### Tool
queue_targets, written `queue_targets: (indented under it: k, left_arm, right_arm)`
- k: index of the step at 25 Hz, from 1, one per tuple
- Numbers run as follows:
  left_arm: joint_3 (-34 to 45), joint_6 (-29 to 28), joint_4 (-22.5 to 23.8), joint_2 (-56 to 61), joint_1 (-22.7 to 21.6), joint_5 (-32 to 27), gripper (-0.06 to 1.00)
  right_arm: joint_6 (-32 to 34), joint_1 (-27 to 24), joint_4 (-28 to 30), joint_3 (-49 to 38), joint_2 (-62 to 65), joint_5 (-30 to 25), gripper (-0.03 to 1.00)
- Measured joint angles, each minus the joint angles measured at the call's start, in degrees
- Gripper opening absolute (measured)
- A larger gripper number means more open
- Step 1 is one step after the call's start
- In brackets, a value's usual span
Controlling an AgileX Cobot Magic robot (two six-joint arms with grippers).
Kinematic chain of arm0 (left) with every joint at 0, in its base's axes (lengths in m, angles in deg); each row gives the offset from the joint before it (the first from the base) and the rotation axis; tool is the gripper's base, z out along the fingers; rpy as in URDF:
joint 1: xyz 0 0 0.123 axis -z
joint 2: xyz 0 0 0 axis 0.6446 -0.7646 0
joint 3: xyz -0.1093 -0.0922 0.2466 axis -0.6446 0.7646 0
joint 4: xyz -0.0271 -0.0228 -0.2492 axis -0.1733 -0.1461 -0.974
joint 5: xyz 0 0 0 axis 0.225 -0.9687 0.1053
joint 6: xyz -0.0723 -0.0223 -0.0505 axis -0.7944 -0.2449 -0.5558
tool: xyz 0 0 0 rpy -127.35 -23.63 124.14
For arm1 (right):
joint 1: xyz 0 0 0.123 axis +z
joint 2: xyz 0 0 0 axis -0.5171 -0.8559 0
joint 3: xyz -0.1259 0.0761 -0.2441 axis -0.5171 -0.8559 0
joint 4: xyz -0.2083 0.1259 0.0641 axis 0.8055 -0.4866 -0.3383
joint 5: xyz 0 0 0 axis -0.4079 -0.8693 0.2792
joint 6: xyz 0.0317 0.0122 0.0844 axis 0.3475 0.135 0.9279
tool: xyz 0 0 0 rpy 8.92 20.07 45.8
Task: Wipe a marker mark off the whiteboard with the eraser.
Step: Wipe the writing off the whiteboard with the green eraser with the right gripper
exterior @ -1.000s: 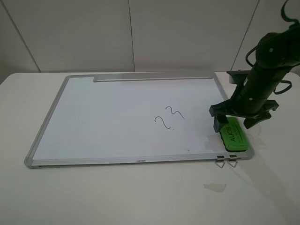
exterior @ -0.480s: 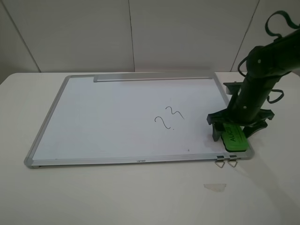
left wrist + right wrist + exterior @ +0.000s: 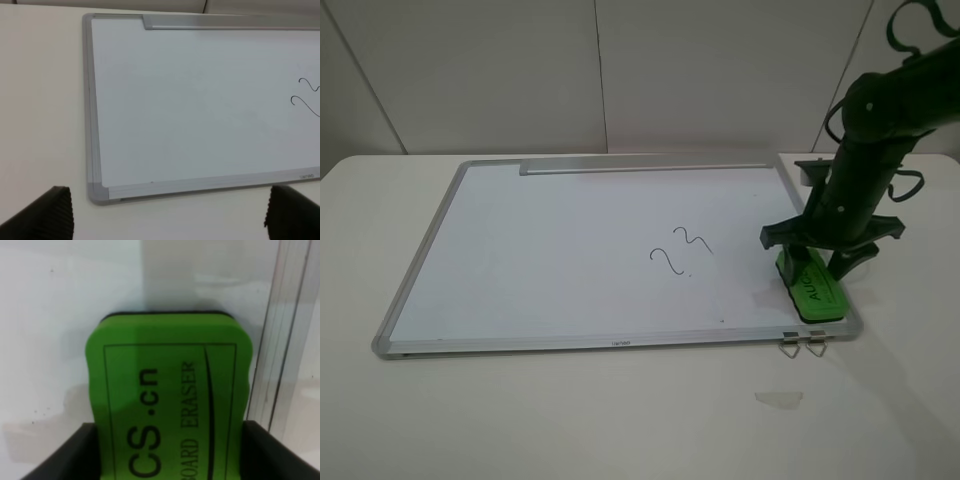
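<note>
The whiteboard (image 3: 540,250) lies flat on the table, and the marker mark (image 3: 680,252) sits right of its middle as two small dark curls. At the board's near right corner rests the green eraser (image 3: 812,288). My right gripper (image 3: 813,265) reaches down over the eraser's far end, shut on it with a finger against each long side. The right wrist view shows the eraser (image 3: 167,400) filling the space between the dark fingers (image 3: 60,455). My left gripper (image 3: 167,220) is open in front of the board's left part (image 3: 200,110), holding nothing; the mark (image 3: 305,95) shows at that view's edge.
A grey tray strip (image 3: 645,167) runs along the board's far edge. Two metal clips (image 3: 803,345) stick out at the near right corner. A small pale scrap (image 3: 779,398) lies on the table in front. A tiny dark speck (image 3: 723,321) marks the board near its front frame.
My right gripper has stayed in place over the eraser, and its fingers have closed in on the eraser's sides. The eraser and the mark have not moved.
</note>
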Motion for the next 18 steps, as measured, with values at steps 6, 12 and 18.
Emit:
queue_targets:
  k: [6, 12, 18]
  left_arm:
    - [0.0, 0.0, 0.0, 0.0, 0.0, 0.0, 0.78]
    - [0.0, 0.0, 0.0, 0.0, 0.0, 0.0, 0.78]
    - [0.0, 0.0, 0.0, 0.0, 0.0, 0.0, 0.78]
  right_arm:
    - [0.0, 0.0, 0.0, 0.0, 0.0, 0.3, 0.57]
    - [0.0, 0.0, 0.0, 0.0, 0.0, 0.5, 0.58]
    - [0.0, 0.0, 0.0, 0.0, 0.0, 1.0, 0.58]
